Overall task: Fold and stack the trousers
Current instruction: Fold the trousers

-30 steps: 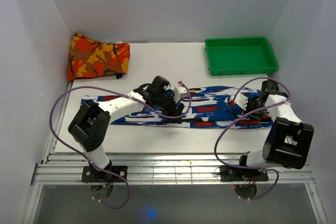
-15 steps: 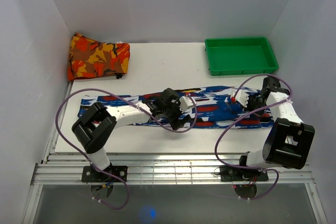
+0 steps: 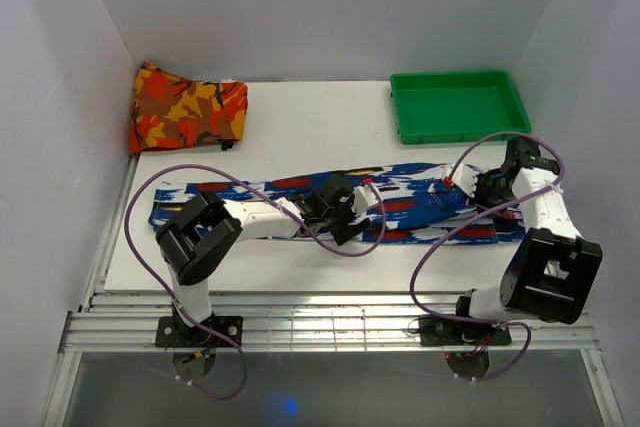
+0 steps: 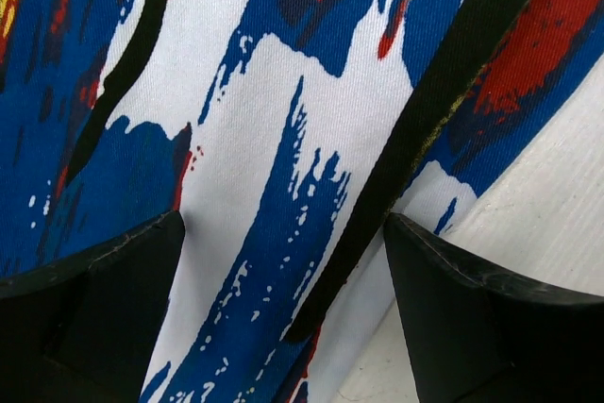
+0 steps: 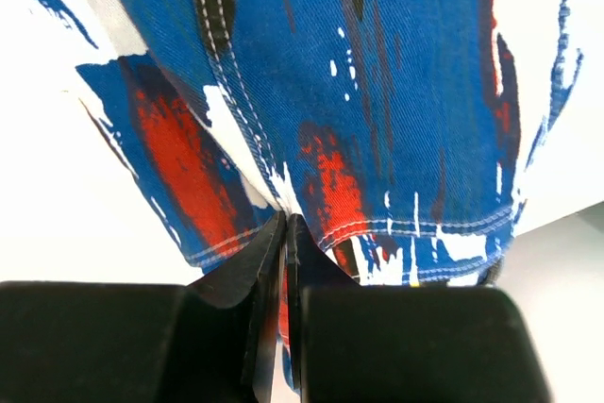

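Blue, white and black streaked trousers (image 3: 405,205) lie stretched left to right across the white table (image 3: 300,127) in the overhead view. They are well apart from the green tray (image 3: 455,112) at the far right and the orange cloth (image 3: 185,107) in the far left corner. Your left gripper (image 3: 345,217) sits low over their middle, near the front edge. Its body hides the fingers from above, so you cannot read the opening there. Your right gripper (image 3: 478,190) is at the right end, where arm and cable cover part of the fabric.

From the left wrist, the left gripper (image 4: 283,224) has its two black fingers (image 4: 94,318) spread wide, with flat trousers (image 4: 274,120) filling the gap between them. Bare table (image 4: 538,214) shows at the right. You cannot tell whether the tips press the cloth.

From the right wrist, the right gripper (image 5: 285,233) is pinched together on a stitched edge of the trousers (image 5: 377,73), with a sliver of red fabric caught between the fingers. What lies below the tips is cut off.
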Tool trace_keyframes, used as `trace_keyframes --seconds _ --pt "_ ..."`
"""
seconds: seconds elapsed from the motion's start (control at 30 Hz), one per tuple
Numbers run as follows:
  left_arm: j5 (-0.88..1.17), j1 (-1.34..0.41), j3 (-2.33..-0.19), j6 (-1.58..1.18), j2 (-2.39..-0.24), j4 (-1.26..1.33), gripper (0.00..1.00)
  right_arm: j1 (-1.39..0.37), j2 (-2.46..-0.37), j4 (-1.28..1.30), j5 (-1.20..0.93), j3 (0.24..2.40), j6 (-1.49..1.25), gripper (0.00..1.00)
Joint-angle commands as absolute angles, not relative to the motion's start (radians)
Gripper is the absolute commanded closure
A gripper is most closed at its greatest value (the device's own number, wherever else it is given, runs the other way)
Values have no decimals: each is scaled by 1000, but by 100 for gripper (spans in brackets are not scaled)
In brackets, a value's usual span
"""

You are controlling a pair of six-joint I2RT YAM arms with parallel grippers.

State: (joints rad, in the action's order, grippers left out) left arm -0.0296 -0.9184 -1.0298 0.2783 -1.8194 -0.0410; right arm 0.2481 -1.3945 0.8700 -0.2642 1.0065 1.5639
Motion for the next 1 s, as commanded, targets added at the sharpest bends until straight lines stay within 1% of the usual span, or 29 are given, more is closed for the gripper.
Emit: trace_keyframes --seconds 0.0,0.17,0.27,0.33,0.47,0.6,0.67,0.77,0.87,0.97 --pt "-106 -920 -1028 272 -1868 -86 2 244 -1359 962 -308 1094 1592 92" --pt "-92 -922 -1006 262 -1849 -100 2 245 -1324 1052 -308 1127 1626 92" --pt "-77 -922 -996 255 -1839 -107 2 247 -1284 1103 -301 1092 1661 92" --pt "-75 -922 -996 256 -1833 -117 2 247 -1263 1117 -298 1030 1677 92" --pt "-64 -922 -999 259 -1830 -130 2 249 -1235 1068 -259 885 1706 92" --pt "-22 -922 -1015 264 -1818 -169 2 249 -1284 941 -238 789 1681 92" --pt "45 -922 -1022 270 -1790 -184 7 247 -1337 863 -230 765 1663 92" --pt "153 -922 -1034 287 -1721 -224 13 248 -1406 818 -227 782 1620 92" --pt "254 -922 -1045 311 -1662 -279 18 249 -1431 802 -245 811 1586 92" --pt "308 -922 -1054 347 -1640 -336 27 247 -1428 801 -265 825 1568 92"
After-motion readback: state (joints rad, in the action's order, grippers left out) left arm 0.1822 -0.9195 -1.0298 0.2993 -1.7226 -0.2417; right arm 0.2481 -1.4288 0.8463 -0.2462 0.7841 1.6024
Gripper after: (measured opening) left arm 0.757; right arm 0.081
